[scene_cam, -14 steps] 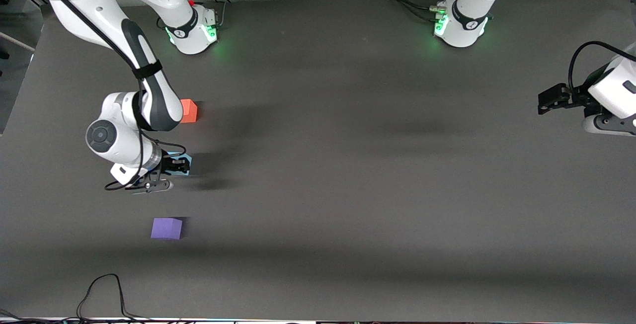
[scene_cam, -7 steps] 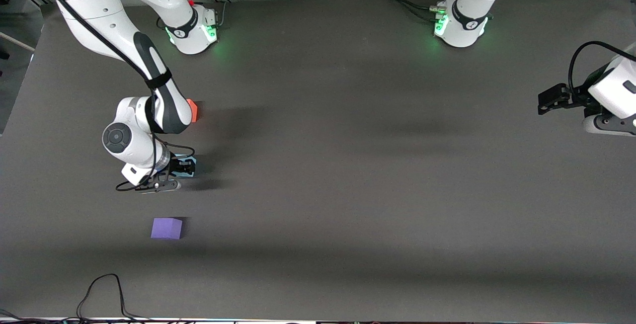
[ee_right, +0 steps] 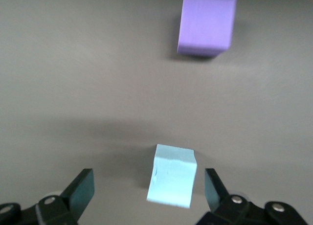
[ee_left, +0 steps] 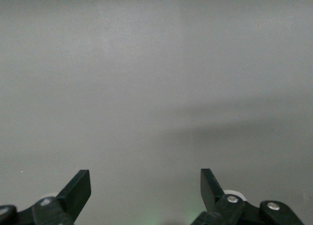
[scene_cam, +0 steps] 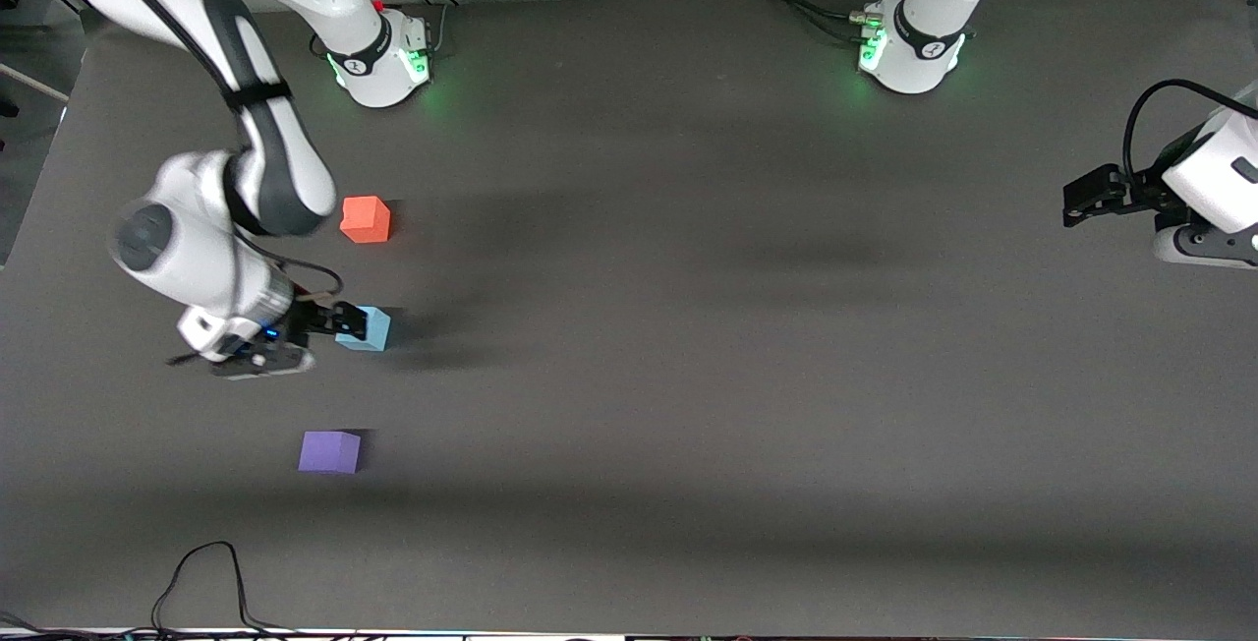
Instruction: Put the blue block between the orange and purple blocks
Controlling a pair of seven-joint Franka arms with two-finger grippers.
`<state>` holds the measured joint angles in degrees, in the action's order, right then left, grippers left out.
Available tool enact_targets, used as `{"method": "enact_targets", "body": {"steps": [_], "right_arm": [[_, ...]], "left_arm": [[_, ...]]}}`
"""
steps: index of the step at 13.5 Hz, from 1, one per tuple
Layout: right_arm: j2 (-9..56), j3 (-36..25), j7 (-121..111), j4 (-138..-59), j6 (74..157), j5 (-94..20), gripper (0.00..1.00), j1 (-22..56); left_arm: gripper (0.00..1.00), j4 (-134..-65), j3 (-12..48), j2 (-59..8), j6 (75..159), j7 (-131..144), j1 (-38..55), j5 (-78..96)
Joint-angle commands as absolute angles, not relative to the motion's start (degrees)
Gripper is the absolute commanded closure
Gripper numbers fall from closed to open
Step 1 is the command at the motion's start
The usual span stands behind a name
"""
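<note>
The blue block point(scene_cam: 368, 329) rests on the table, nearer to the front camera than the orange block point(scene_cam: 366, 219) and farther than the purple block point(scene_cam: 329, 451). My right gripper point(scene_cam: 344, 322) is open well above the blue block. In the right wrist view the blue block point(ee_right: 172, 180) lies between the spread fingers point(ee_right: 80, 190) of the right gripper point(ee_right: 146, 188), touching neither, with the purple block point(ee_right: 207, 22) farther off. My left gripper point(scene_cam: 1081, 201) waits open and empty at the left arm's end, and shows in its wrist view point(ee_left: 145, 187).
The grey table mat point(scene_cam: 688, 346) spreads wide toward the left arm's end. The arm bases point(scene_cam: 378, 56) point(scene_cam: 909, 46) stand along the edge farthest from the front camera. A black cable point(scene_cam: 206, 572) loops at the edge nearest to that camera.
My right gripper has let go of the blue block and risen. The orange block is now uncovered. The left arm has not moved.
</note>
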<state>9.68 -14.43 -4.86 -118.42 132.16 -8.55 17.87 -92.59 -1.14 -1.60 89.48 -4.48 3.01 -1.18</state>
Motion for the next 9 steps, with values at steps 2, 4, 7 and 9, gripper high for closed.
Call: {"method": "enact_targets", "body": {"steps": [2, 4, 7, 9], "right_arm": [[-1.1, -16.3, -5.3, -114.6, 119.2, -9.1, 0.0, 18.0], [-2.0, -18.5, -3.3, -106.4, 106.9, -8.6, 0.0, 18.1], [-5.3, -18.7, -3.3, -104.0, 104.1, -8.3, 0.0, 18.2], [-7.1, -11.2, -1.8, -104.1, 103.7, -4.8, 0.0, 11.6]], "left_arm": [[0.0, -91.8, -1.9, -1.7, 89.5, -3.4, 4.0, -1.1], [0.0, -91.8, -1.9, -1.7, 89.5, -3.4, 4.1, -1.1], [0.0, -91.8, -1.9, -1.7, 89.5, -3.4, 4.0, -1.1], [0.0, -91.8, -1.9, -1.7, 89.5, -3.4, 4.1, -1.1]]}}
